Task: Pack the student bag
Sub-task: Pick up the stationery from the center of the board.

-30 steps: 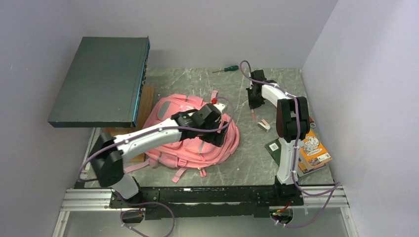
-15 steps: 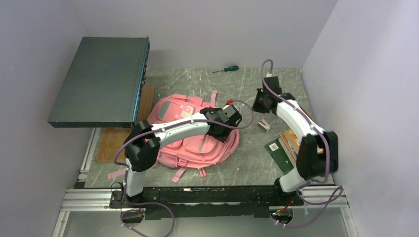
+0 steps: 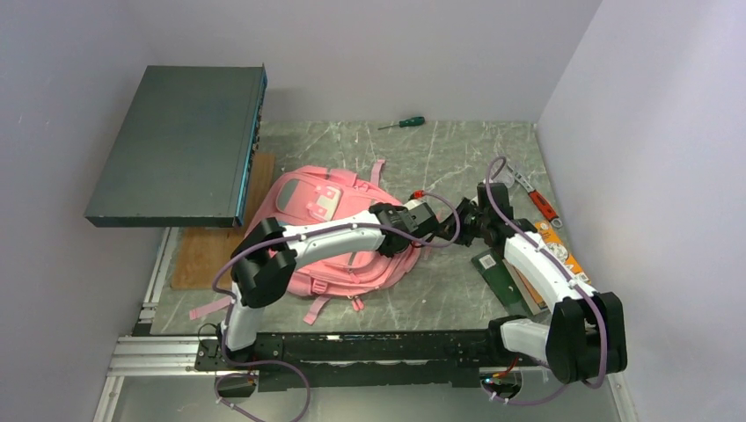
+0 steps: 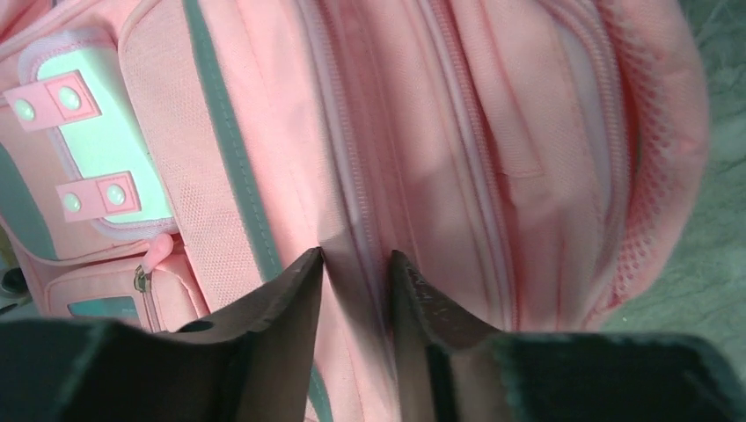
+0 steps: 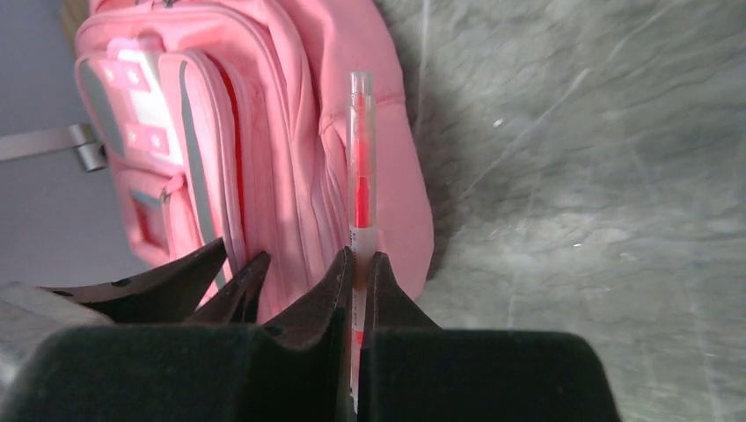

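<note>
The student bag (image 3: 325, 233) is a pink backpack lying flat at the table's middle, with grey-trimmed pockets and a white label patch (image 3: 327, 202). My left gripper (image 3: 420, 236) is at the bag's right edge. In the left wrist view its jaws (image 4: 354, 257) are closing on a fold of pink fabric by a zipper line of the bag (image 4: 493, 149). My right gripper (image 3: 464, 221) sits just right of it, shut on a red pen (image 5: 361, 158) that points over the bag's edge (image 5: 264, 132). The left gripper's fingers (image 5: 198, 277) show beside it.
A large dark box (image 3: 180, 145) overhangs the back left, above a wooden board (image 3: 207, 259). A green screwdriver (image 3: 403, 123) lies at the back. A green book (image 3: 500, 268), an orange book (image 3: 556, 251) and a red-handled tool (image 3: 538, 200) lie at the right.
My left gripper moved down at the bag's right edge. My right arm swung from the back of the table down to the bag's right side, carrying the pen.
</note>
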{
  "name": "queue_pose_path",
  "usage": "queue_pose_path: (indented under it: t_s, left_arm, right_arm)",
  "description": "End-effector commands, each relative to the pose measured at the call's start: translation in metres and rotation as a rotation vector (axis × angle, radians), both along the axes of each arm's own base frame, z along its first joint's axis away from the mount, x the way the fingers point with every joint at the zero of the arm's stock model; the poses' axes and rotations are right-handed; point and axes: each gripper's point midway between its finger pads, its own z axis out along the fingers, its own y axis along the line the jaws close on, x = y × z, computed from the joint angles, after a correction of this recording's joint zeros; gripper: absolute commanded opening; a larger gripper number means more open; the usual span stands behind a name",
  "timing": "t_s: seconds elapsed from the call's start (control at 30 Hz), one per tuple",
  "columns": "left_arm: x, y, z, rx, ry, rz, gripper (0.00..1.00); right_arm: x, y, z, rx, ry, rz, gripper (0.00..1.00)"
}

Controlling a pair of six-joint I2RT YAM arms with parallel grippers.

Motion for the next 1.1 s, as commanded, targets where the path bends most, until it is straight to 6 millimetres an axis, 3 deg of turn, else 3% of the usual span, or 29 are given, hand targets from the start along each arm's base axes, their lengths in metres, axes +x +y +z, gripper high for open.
queue_pose_path:
  t_s: [0.0, 0.1, 0.23, 0.27, 0.4, 0.57, 0.83, 1.07]
  left_arm:
    - [0.005, 0.016, 0.052, -0.078, -0.097, 0.015, 0.32]
    - [-0.002, 0.012, 0.066, -0.168, -0.086, -0.001, 0.24]
    - [-0.004, 0.015, 0.078, -0.229, -0.088, 0.004, 0.02]
    - [-0.004, 0.018, 0.078, -0.224, -0.088, 0.01, 0.0]
    - [-0.003, 0.026, 0.08, -0.212, -0.096, 0.02, 0.0]
    - [-0.014, 0.007, 0.077, -0.36, 0.029, -0.06, 0.0]
    - [-0.022, -0.002, 0.057, -0.645, 0.313, -0.046, 0.0]
    - [-0.025, -0.002, 0.053, -0.778, 0.398, -0.043, 0.01]
  right_arm:
    - [-0.006, 0.036, 0.023, 0.208, -0.051, 0.082, 0.0]
    - [-0.012, 0.056, 0.026, 0.231, -0.052, 0.138, 0.0]
    - [-0.015, 0.077, 0.031, 0.21, -0.068, 0.2, 0.0]
    - [-0.015, 0.08, 0.033, 0.205, -0.072, 0.212, 0.0]
    - [-0.017, 0.088, 0.037, 0.205, -0.078, 0.251, 0.0]
    - [-0.019, 0.095, 0.04, 0.216, -0.105, 0.288, 0.0]
    - [-0.031, 0.097, 0.016, 0.182, -0.083, 0.341, 0.0]
    - [-0.042, 0.12, 0.009, 0.217, -0.084, 0.438, 0.0]
